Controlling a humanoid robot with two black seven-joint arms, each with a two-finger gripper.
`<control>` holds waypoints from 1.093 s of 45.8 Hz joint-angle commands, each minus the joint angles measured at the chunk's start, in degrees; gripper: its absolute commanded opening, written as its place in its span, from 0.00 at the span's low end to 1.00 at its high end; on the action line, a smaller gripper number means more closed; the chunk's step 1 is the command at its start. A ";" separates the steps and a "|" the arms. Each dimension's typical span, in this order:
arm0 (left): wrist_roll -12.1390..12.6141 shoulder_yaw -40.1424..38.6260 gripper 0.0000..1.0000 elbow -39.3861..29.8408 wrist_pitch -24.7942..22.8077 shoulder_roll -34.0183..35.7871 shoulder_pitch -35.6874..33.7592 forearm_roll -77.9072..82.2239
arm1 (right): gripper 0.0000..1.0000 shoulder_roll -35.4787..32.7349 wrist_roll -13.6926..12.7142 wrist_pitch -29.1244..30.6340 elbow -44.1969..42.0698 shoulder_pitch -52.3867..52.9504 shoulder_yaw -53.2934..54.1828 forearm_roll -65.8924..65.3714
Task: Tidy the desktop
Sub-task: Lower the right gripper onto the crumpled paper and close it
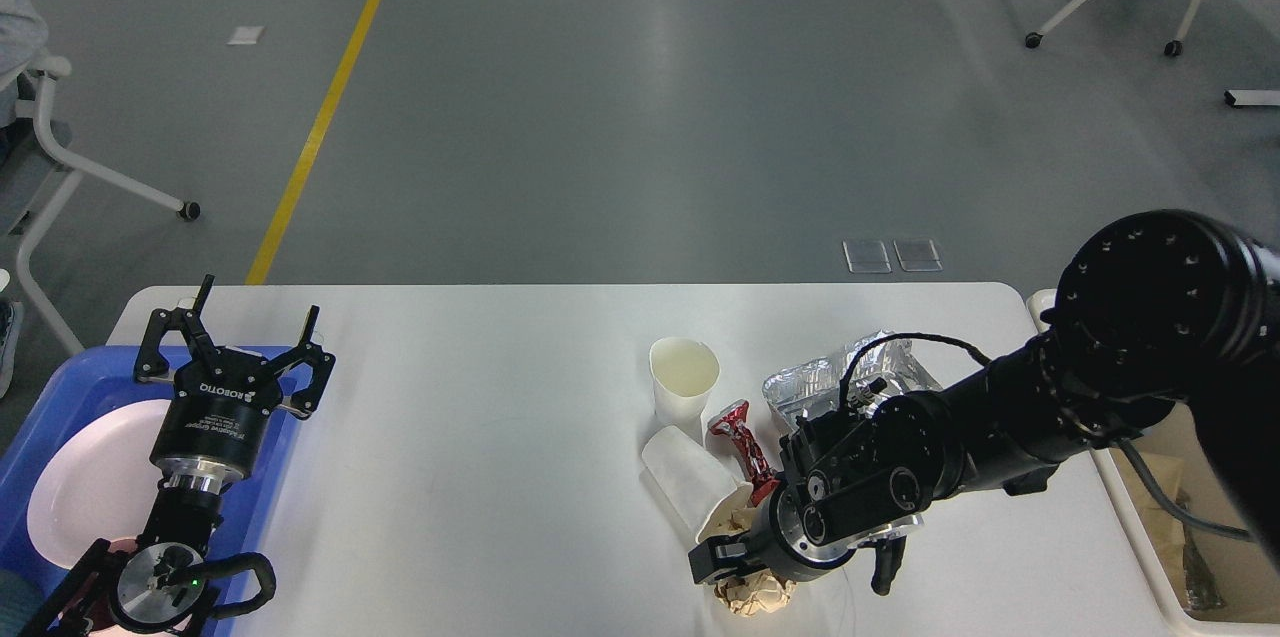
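Head view, read from left to right, with the upright paper cup (684, 379) taken as landmark. The desktop (480, 437) is spanning almost the whole lower frame, white and bare over most of its surface.

Far left of the cup, a blue tray (60, 387) is sitting at the desktop's left end, carrying a white plate (80, 487). The left gripper (236, 349) is hovering above the tray's right edge, fingers spread wide and holding nothing; judged to be parked there so the work area stays free.

Just in front of the cup, a second paper cup (685, 482) is lying on its side, mouth toward the near edge. Just right of it, a crushed red can (742, 437) is lying touching or nearly touching it. Behind and right of the cup, a crumpled foil bag (815, 387) is resting on the desktop, partly hidden by the arm.

Near-right of the cup, the right gripper (745, 572) is pressing down onto a brown crumpled paper wad (752, 595). One finger is showing at the wad's left side; the claw is spread wide, not pinching the paper. Judgement: the wad is the item being collected.

Far right of the cup, a cream bin (1130, 507) is standing beside the desktop's end, likely the destination for this rubbish.
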 commanded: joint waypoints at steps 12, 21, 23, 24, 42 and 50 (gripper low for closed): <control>0.00 0.00 0.96 0.00 -0.02 0.00 -0.01 0.00 | 0.91 1.72 0.00 -0.23 -2.76 -3.34 -0.57 -0.31; -0.09 0.00 0.96 0.00 -0.02 0.00 -0.01 0.00 | 0.84 2.16 0.00 -0.15 -3.81 -4.13 -0.93 -0.31; 0.00 0.00 0.96 0.00 -0.02 0.00 -0.01 0.00 | 0.80 2.16 0.00 -0.15 -3.81 -4.31 -1.19 -0.31; 0.00 0.00 0.96 0.00 -0.02 0.00 -0.01 0.00 | 0.76 2.25 0.00 -0.15 -3.81 -4.48 -1.19 -0.40; 0.00 0.00 0.96 0.00 -0.02 0.00 -0.01 0.00 | 0.00 2.07 -0.09 1.44 -3.73 -4.84 -2.51 -1.28; 0.00 0.00 0.96 0.00 -0.02 0.00 -0.01 0.00 | 0.00 1.81 -0.09 1.44 -3.64 -4.66 -2.60 -0.75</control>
